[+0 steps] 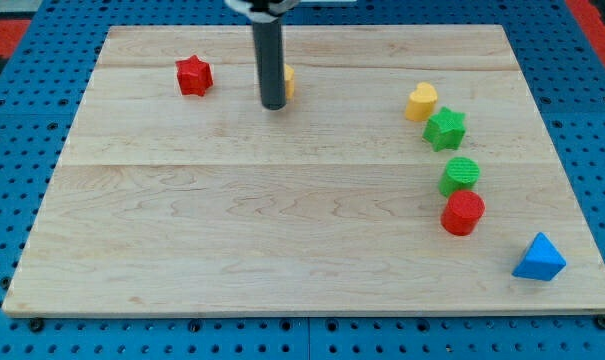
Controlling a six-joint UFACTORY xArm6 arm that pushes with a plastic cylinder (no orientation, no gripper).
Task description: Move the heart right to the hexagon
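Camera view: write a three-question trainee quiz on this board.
1. True or false: my tip touches the yellow heart.
2. Which block lies just below the green star? A) the blue pyramid B) the green cylinder C) the red star
3. Fill in: the red cylinder sits directly below the green ____.

Key: 1 false, the tip stands far to the view's left of the heart, beside a partly hidden yellow block; 2 B; 3 cylinder.

A pale wooden board fills the frame, resting on a blue pegboard surface, with red showing at the upper corners.
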